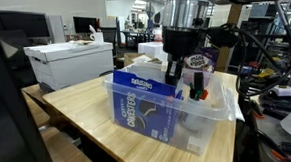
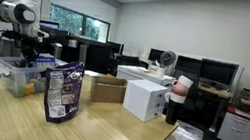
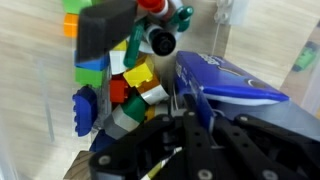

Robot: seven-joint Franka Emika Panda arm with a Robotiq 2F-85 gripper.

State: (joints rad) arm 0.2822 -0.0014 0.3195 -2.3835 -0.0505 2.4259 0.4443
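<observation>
A clear plastic bin point(image 1: 215, 109) stands on the wooden table point(image 1: 82, 104). Inside it, a blue snack box point(image 1: 145, 101) leans against the near wall. My gripper point(image 1: 181, 77) reaches down into the bin from above. In the wrist view the gripper point(image 3: 185, 122) is shut, and the thin top edge of the blue box point(image 3: 235, 85) is pinched between its fingers. A heap of coloured toy blocks point(image 3: 125, 72) lies right beside the box. In an exterior view the arm point(image 2: 20, 11) hangs over the bin point(image 2: 15, 71).
A purple and white bag point(image 2: 61, 90) stands on the table beside the bin. Nearby are a white box point(image 1: 69, 63), a cardboard box point(image 2: 107, 88) and another white box point(image 2: 144, 97). Desks with monitors fill the room behind.
</observation>
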